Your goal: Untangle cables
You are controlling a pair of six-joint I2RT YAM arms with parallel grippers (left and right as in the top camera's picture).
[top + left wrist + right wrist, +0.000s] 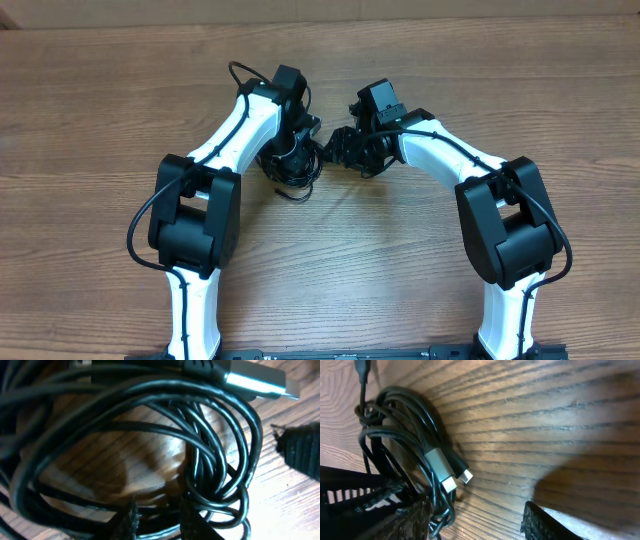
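Left pincer point(290, 158): points down onto the bunch. Its fingers point(192, 525) stand a little apart with strands running between them. Whether they press those strands cannot be told.
Right pincer point(480, 525): spread, with bare wood between its fingers point(545, 522). It pinches nothing.
Cables point(205, 460): thin black cords in one bunch of overlapping loops. They lie on the surface right under the left pincer and just beside the right pincer. The nearest strands run against the right pincer's finger on the bunch side.
Silver plug point(255, 380): flat with a metal sleeve, ahead of the left pincer at the far rim of the loops, lying over the cords.
Second plug point(463, 474): dark body with a small pale tip, right beside the silver plug and just ahead of the right pincer.
Third plug point(362, 370): dark end on a single cord, beyond the bunch and well ahead of the right pincer.
Writing: the plugs are too blurred to read any mark.
Pad point(300, 450): ribbed and black, off to the side of the left pincer, part of the right pincer.
In the way: the loops cross over and under one another, and several strands gather in a tight twist ahead of the left pincer. From overhead the left pincer's black body covers much of the bunch.
Left arm point(235, 130), right arm point(450, 150): white with black joints, bent inward so that both pincers sit near each other.
Surface point(400, 260): wood grain.
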